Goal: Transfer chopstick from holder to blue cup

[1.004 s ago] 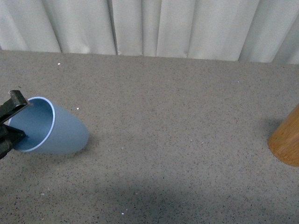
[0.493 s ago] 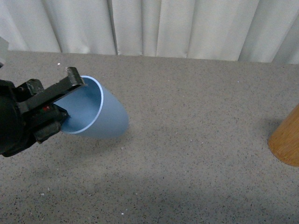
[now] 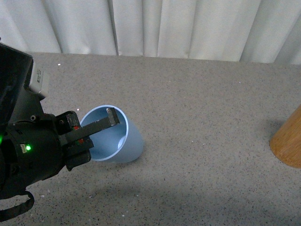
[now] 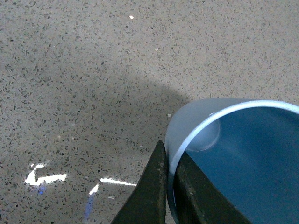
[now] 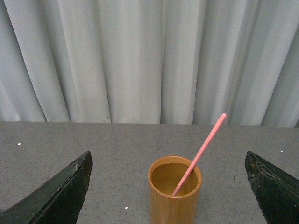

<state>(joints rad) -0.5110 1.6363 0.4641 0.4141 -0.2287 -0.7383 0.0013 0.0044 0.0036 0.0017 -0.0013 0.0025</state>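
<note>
On the cup (image 3: 134, 143), left gripper (image 3: 99, 136) is clamped: in left wrist view the two black fingers (image 4: 156, 186) pinch the cup's wall at the rim, one outside, one inside, pressed tight against the light blue edge, left gripper (image 4: 170, 151) closed on it; cup (image 4: 233, 154) interior is blue and holds nothing that shows; cup sits on the speckled grey table (image 3: 197, 94) with its mouth turned up toward the front camera and leaning a bit toward the arm, cannot tell if its base is flat on the table; big black left arm body with a green light fills the corner just left of the cup; holder (image 3: 289, 143), wooden, is far right of the cup, well apart from it, cut by the frame edge; right wrist view shows the holder (image 5: 174, 205) upright with the pink chopstick (image 5: 201, 151) in it, leaning against the rim, top end sticking out above; right gripper (image 5: 167, 154) has fingers (image 5: 56, 196) spread wide apart, gripping nothing, holder seen between them and apart from both; white curtain (image 3: 188, 28) hangs behind the cup at the table's far edge
</note>
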